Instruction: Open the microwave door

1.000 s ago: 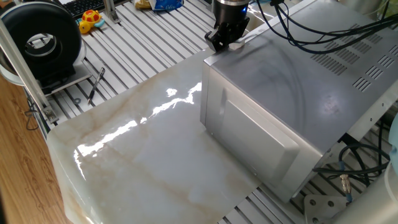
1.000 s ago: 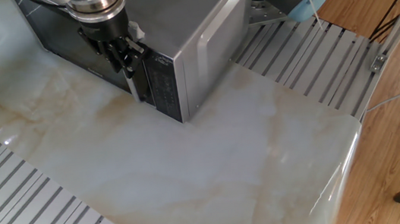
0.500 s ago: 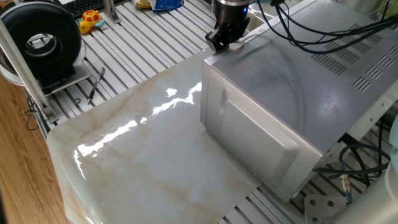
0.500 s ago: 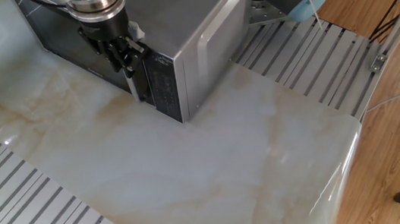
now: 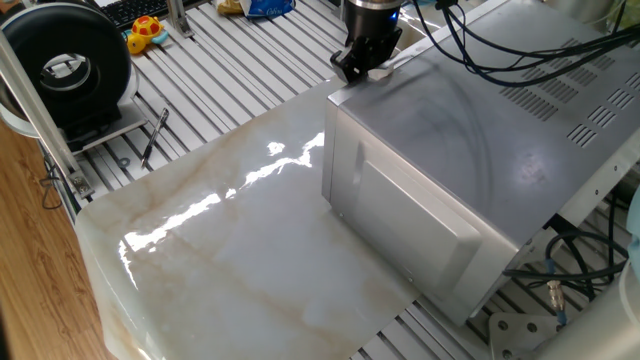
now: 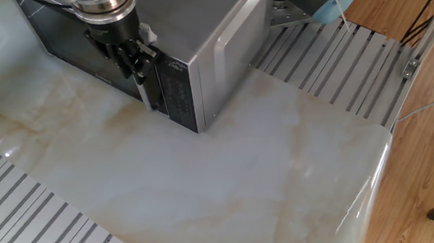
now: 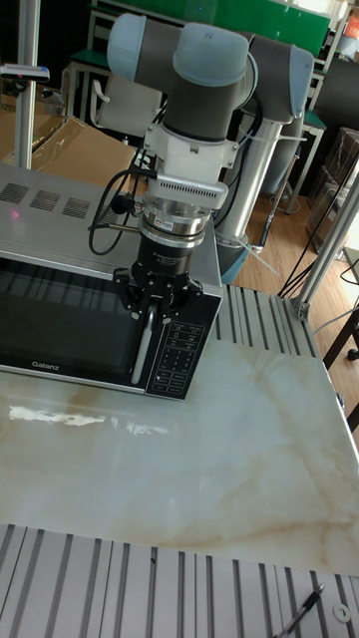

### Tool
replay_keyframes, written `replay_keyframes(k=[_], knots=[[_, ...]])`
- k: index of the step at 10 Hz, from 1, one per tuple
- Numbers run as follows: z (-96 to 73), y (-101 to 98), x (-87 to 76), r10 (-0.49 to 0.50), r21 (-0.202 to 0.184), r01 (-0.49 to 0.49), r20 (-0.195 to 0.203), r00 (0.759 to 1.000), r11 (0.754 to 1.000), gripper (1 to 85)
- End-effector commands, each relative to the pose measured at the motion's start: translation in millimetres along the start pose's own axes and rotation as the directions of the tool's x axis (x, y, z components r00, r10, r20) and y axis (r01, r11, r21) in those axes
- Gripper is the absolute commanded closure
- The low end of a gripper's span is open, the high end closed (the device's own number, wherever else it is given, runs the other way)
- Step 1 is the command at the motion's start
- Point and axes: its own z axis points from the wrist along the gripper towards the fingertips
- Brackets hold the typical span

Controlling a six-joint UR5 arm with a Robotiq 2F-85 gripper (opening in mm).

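The microwave [image 5: 450,150] stands on the marble slab, and its door [image 7: 65,324] is a dark panel lying flush with the box. A vertical silver handle [image 7: 143,351] runs along the door's right edge beside the keypad [image 7: 178,359]. My gripper [image 7: 155,311] points down at the top of that handle, its black fingers partly open on either side of it. The other fixed view shows the same pose [image 6: 137,65] at the door's [image 6: 67,48] edge. In one fixed view only the gripper's back [image 5: 352,68] shows above the far corner, and the door face is hidden.
The marble slab [image 5: 230,250] spreads out in front of the microwave. Cables [image 5: 500,50] trail over its slotted top. A black round blower [image 5: 65,60], a yellow toy [image 5: 147,30] and a thin tool [image 5: 155,135] lie on the slatted table at the left.
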Motion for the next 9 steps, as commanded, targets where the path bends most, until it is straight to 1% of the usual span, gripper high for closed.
replay_keyframes(k=[1,9], knots=[[-1.0,3.0,-1.8,0.005,-0.013,-0.005,0.006,1.0,1.0,56.0],[-1.0,3.4,-1.9,0.008,-0.014,-0.008,0.006,1.0,1.0,60.3]])
